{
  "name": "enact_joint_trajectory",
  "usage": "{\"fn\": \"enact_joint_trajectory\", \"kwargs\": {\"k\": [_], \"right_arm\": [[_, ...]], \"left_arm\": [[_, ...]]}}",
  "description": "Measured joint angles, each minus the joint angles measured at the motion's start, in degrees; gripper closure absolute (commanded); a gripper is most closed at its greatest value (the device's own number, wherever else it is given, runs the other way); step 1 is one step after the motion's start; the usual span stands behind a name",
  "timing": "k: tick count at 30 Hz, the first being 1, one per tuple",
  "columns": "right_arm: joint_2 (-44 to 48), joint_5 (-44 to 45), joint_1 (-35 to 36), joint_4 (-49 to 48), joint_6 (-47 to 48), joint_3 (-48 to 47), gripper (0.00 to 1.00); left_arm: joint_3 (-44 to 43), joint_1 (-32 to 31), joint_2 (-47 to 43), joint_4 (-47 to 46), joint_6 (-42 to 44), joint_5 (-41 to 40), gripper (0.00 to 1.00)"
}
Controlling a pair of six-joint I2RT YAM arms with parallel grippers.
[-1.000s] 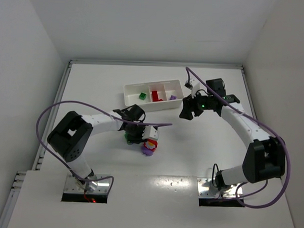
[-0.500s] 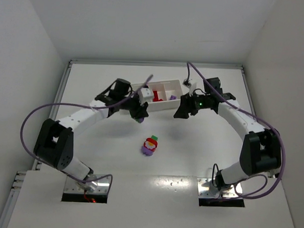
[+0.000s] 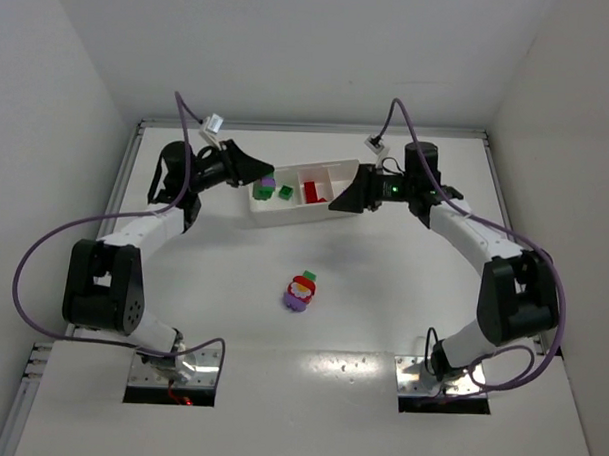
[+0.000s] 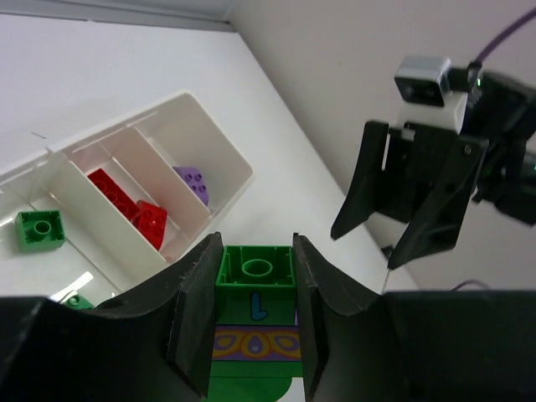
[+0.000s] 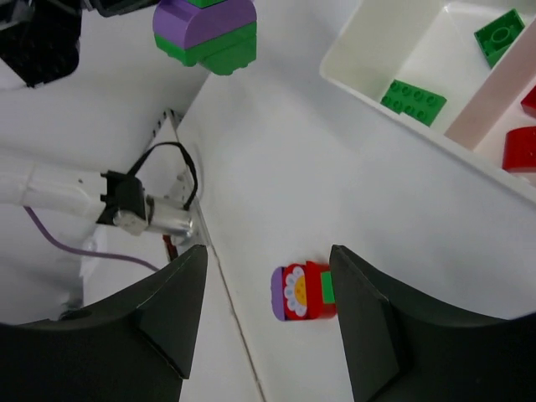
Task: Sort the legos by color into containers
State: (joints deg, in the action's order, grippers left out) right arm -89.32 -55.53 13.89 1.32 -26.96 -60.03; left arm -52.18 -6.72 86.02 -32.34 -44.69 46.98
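Two grippers face each other at opposite ends of the tray (image 3: 295, 212). The left gripper (image 4: 255, 251) is clamped on a green-and-purple clump (image 4: 255, 289), held in the air by the tray's green end. The right gripper (image 5: 266, 260) has its jaws partly apart with nothing between them, and it is well apart from the clump.

The step in hand appears to be splitting this clump. The right gripper should approach the clump's free end, close on one colour layer only, and pull straight off along the studs against a firm left grip. Twisting risks dropping both parts.

A second clump (image 3: 300, 291) lies on the table, nearer the arm bases than the tray.
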Motion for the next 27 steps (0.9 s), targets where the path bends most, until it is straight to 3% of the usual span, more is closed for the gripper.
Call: {"fn": "enact_joint_trajectory", "kwargs": {"k": [5, 16, 27], "right_arm": [[-1.2, 4.8, 2.9, -2.6, -5.9, -2.5, 0.39], [-10.7, 20.3, 15.1, 3.0, -2.6, -19.5, 0.36], [-20.0, 26.9, 23.3, 6.9, -1.1, -27.3, 0.34]], "left_arm": [[-0.2, 0.3, -0.6, 1.3, -4.2, -4.6, 1.00], [-8.4, -1.9, -1.7, 21.9, 0.6, -24.7, 1.00], [-8.8, -3.6, -1.9, 28.6, 2.4, -31.9, 1.00]]}}
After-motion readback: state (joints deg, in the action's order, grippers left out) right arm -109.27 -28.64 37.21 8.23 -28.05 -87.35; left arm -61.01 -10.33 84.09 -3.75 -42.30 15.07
